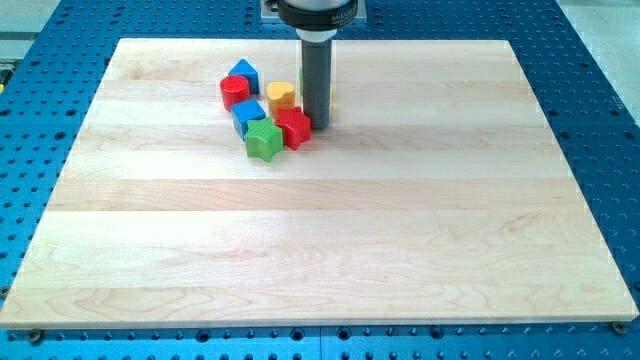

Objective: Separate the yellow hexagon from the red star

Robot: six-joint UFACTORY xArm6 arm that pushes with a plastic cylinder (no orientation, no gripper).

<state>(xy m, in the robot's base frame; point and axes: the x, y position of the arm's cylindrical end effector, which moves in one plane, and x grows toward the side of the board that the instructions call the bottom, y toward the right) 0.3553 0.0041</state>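
Observation:
The yellow heart [281,96] sits in a cluster of blocks at the view's upper left-centre. The red star [294,128] lies just below it, touching or nearly touching. My tip [316,124] stands just right of the red star and below-right of the yellow heart, close against both. The rod hides what lies directly behind it; a sliver of green shows at its left edge and a hint of yellow at its right edge.
In the same cluster: a green star [264,141] below-left of the red star, a blue block [247,115] left of it, a red cylinder-like block [234,92] and a blue pentagon-like block [243,73] further up-left. The wooden board [320,250] lies on a blue perforated table.

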